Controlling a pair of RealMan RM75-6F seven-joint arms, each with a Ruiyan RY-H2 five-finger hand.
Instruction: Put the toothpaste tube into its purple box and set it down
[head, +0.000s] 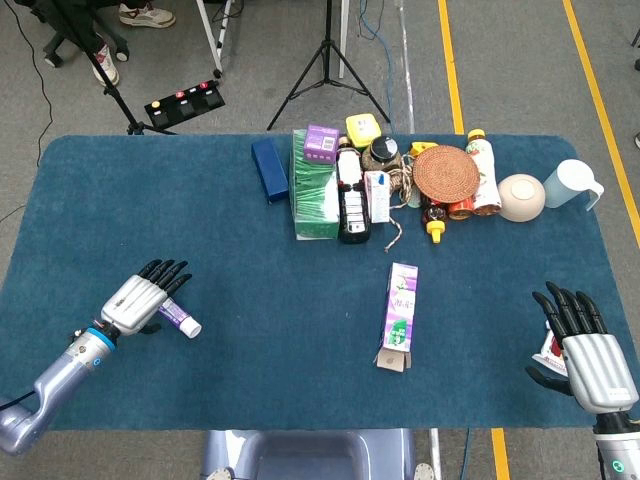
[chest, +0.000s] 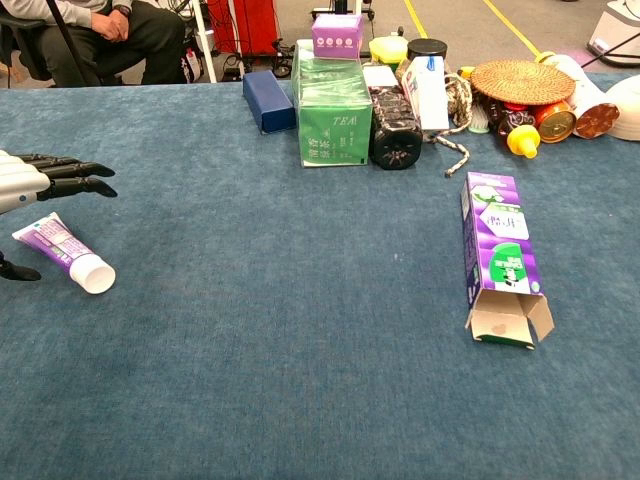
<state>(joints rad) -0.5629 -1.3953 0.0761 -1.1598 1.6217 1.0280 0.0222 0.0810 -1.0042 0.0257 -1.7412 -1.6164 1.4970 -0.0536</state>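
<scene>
The purple toothpaste tube (head: 178, 319) (chest: 62, 252) with a white cap lies flat on the blue cloth at the left. My left hand (head: 140, 299) (chest: 35, 178) hovers over its tail end, fingers spread and holding nothing. The purple box (head: 399, 314) (chest: 498, 256) lies flat right of centre, its near-end flaps open. My right hand (head: 585, 352) rests open at the table's right front corner, over a small white and red packet (head: 549, 347); the chest view does not show it.
A cluster stands along the far edge: a blue box (head: 269, 169), a green tea box (head: 314, 186), a dark bottle (head: 350, 195), a woven lid (head: 446, 172), a beige bowl (head: 521, 196) and a white pitcher (head: 577, 184). A tripod (head: 328, 60) stands behind the table.
</scene>
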